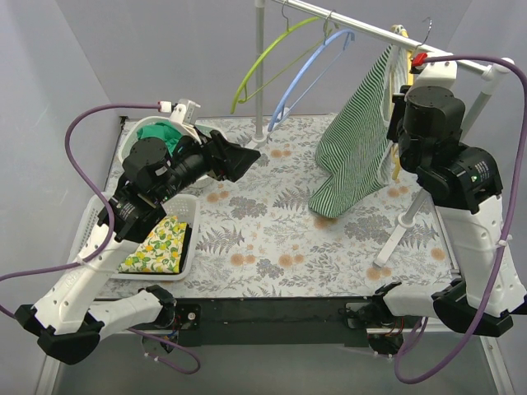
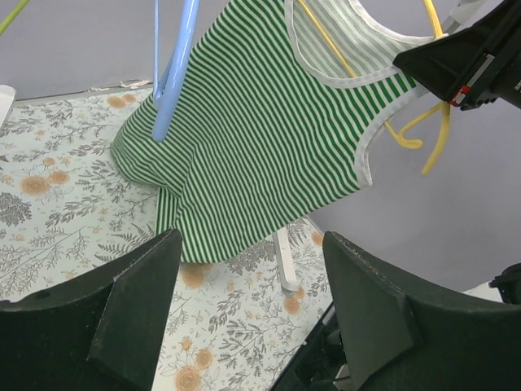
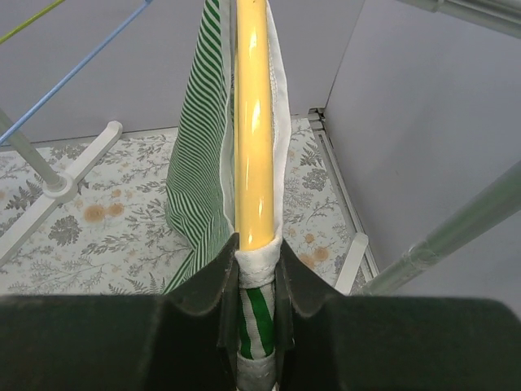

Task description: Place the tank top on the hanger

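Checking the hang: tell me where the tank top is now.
Top view, right side: the tank top hangs on the yellow hanger, pinched by the right fingers, next to the light blue hanger.

The tank top [image 1: 354,144] hangs draped beside the right arm [image 1: 432,123].

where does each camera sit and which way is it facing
Top external: above and behind, looking down on the table; left arm and right arm show.
Left wrist: on the left arm, facing the hanging tank top; open left fingers below.
Right wrist: looks along the hanger; right fingers shut on the tank top's strap.
Shared: all show the tank top.
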Robot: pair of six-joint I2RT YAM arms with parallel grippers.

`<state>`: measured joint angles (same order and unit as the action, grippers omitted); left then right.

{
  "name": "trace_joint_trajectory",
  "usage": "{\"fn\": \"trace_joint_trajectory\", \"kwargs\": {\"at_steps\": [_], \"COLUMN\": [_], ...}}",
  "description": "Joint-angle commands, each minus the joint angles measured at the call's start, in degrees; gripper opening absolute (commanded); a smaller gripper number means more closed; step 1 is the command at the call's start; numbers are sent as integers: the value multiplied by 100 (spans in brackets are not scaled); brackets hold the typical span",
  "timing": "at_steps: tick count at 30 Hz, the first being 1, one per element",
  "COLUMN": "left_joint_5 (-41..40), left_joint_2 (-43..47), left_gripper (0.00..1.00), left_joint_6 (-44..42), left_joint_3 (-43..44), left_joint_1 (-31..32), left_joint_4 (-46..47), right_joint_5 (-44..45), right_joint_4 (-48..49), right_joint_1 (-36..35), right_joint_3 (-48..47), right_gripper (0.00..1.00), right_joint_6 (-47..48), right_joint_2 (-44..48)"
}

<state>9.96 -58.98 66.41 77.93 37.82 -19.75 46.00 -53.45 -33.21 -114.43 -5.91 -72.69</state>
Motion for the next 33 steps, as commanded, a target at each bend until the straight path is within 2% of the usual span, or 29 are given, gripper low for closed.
{"fn": "trace_joint_trajectory", "kwargs": {"at_steps": [1, 24, 33], "left_joint_5": [59, 226, 235], "left_joint_2": [194, 713, 730], "left_gripper": [70, 71, 71], "left_joint_6": [-102, -32, -102], "left_joint_3": [-155, -938, -955], "left_joint_1": [-21, -21, -21], "left_joint_4": [-99, -108, -126], "right_joint_5": [6, -390, -592], "right_joint_4": [678, 898, 924], "right_joint_1": [174, 693, 720], "right_joint_3": [105, 325, 1229], "right_gripper": [1, 1, 1], "right_joint_6": [-86, -156, -577], "right_joint_2": [202, -185, 114]}}
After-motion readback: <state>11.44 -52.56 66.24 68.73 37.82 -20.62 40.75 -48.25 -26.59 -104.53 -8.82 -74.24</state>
